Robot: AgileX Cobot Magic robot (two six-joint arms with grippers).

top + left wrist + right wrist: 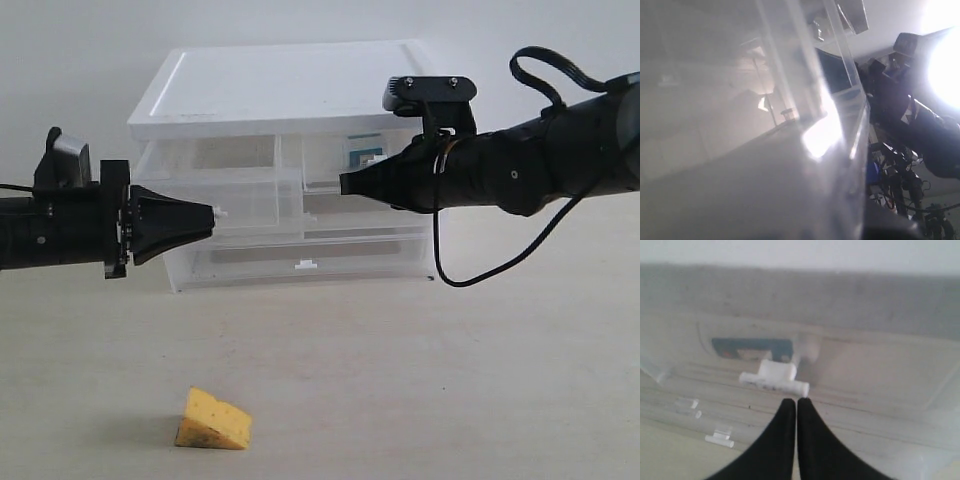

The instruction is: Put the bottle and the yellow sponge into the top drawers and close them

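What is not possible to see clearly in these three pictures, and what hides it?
Exterior view: the left gripper is side-on; open or shut is unclear.
Left wrist view: its fingers are out of frame; blurred drawer plastic and glare fill it.
The bottle: only its label shows, dim behind the translucent drawer front.

Yellow sponge: orange-brown speckled base. Drawer unit: white top, translucent clear body. Bottle inside it: blue-teal label.

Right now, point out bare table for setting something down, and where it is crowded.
Bare table runs right of the yellow sponge, in front of the drawer unit. Crowded: at the top drawers, where the left gripper and right gripper sit.
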